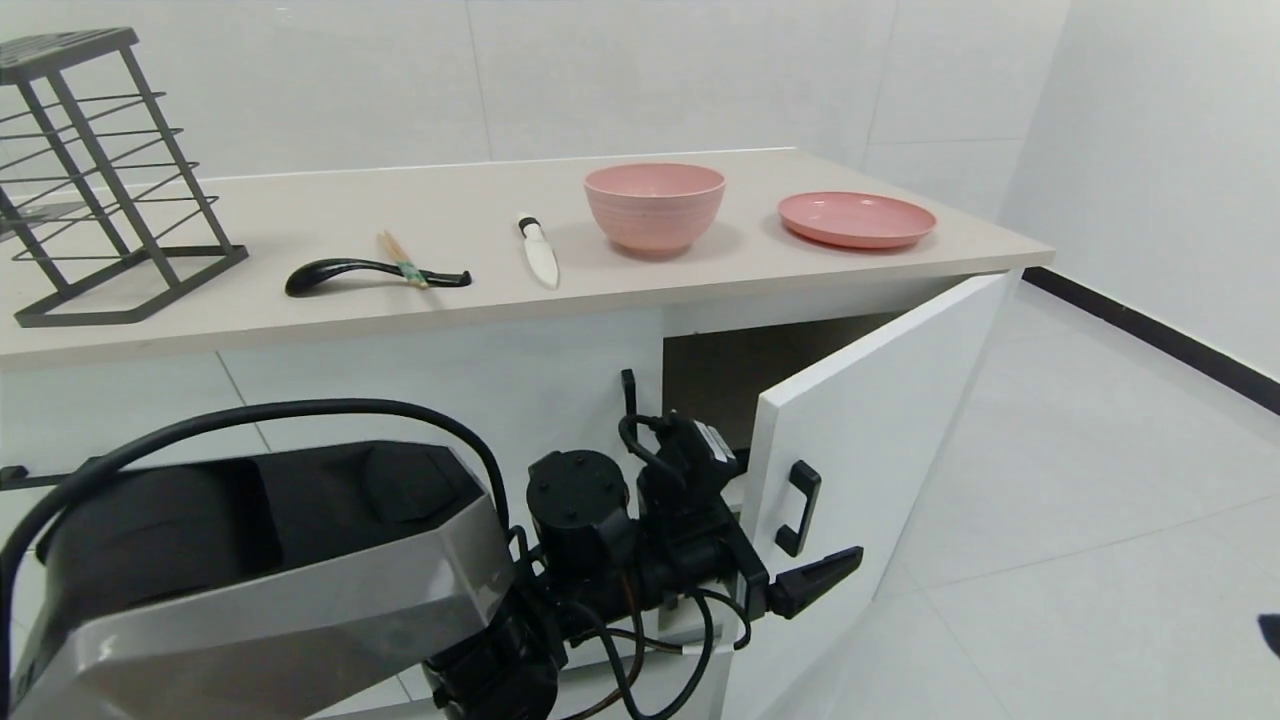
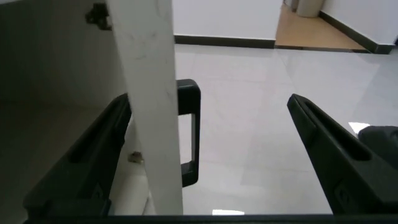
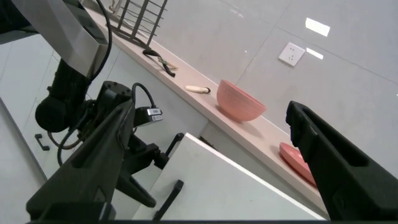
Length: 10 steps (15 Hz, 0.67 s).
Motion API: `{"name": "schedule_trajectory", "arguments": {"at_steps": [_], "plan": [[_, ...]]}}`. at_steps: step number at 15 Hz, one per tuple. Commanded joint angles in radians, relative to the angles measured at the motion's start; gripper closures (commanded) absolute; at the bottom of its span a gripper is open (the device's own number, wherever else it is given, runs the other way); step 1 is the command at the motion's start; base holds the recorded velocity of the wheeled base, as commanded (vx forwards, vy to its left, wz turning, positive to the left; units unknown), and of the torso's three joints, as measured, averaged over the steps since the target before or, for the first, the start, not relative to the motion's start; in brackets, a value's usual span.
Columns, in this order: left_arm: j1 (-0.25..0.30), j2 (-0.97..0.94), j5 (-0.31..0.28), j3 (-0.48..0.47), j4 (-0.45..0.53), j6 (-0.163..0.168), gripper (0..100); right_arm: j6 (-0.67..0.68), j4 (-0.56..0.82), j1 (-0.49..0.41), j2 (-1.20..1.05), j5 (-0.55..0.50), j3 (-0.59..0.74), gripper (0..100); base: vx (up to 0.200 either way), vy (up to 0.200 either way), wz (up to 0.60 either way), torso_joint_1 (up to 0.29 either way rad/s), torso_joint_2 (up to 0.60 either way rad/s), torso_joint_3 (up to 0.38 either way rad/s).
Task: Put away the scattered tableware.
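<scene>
Five pieces of tableware lie on the pale bench (image 1: 300, 215) across the upper half of the head view, well above the left hand (image 2: 206, 102). That hand sits low at centre, fingers spread wide astride the edge of the white cupboard door (image 1: 880, 400), beside its black handle (image 1: 800, 505). From right to left:

- a shallow pink plate (image 1: 857, 218)
- a deep round pink bowl (image 1: 655, 205) (faintly ribbed)
- a white-bladed knife (image 1: 539, 252)
- wooden chopsticks (image 1: 402, 258) lying across a glossy black spoon (image 1: 330, 272)

A dark wire rack (image 1: 100, 170) stands at upper left. The right hand (image 3: 210, 106) gapes too, holding nothing.

No legible text or signs
</scene>
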Motion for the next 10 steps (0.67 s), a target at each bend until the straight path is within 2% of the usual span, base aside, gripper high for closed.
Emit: {"name": "schedule_trajectory", "arguments": {"at_steps": [1, 3, 5, 6, 7, 8, 10], "plan": [[0.024, 0.018, -0.007, -0.02, 0.0, 0.003, 0, -0.001, 0.0, 0.001, 0.005, 0.002, 0.002, 0, 0.0, 0.0, 0.0, 0.0, 0.0, 0.0], [0.03, 0.033, -0.009, -0.05, 0.0, -0.001, 0, -0.001, 0.0, 0.001, 0.005, 0.002, 0.005, 0, 0.0, 0.0, 0.0, 0.0, 0.0, 0.0], [0.027, 0.032, -0.015, -0.026, 0.0, -0.012, 0, -0.002, 0.0, 0.002, 0.002, 0.003, 0.016, 0, 0.0, 0.0, 0.0, 0.0, 0.0, 0.0], [0.028, 0.033, -0.035, -0.02, 0.0, -0.012, 0, -0.002, 0.0, 0.002, 0.002, 0.003, 0.023, 0, -0.2, 0.2, 0.0, -0.002, 0.01, 0.002], [0.039, 0.045, -0.047, -0.046, 0.0, 0.003, 0, -0.002, 0.0, 0.002, 0.002, 0.003, 0.026, 0, -0.2, 0.2, 0.0, 0.007, 0.0, -0.007], [0.053, 0.056, -0.045, -0.099, 0.0, 0.017, 0, -0.002, 0.0, 0.002, 0.002, 0.003, 0.028, 0, 0.0, 0.2, 0.0, 0.007, 0.0, 0.007], [0.067, 0.058, -0.05, -0.133, 0.0, 0.023, 0, -0.002, 0.0, 0.002, 0.0, 0.003, 0.031, 0, 0.0, 0.0, 0.0, 0.0, 0.0, 0.0]]}}
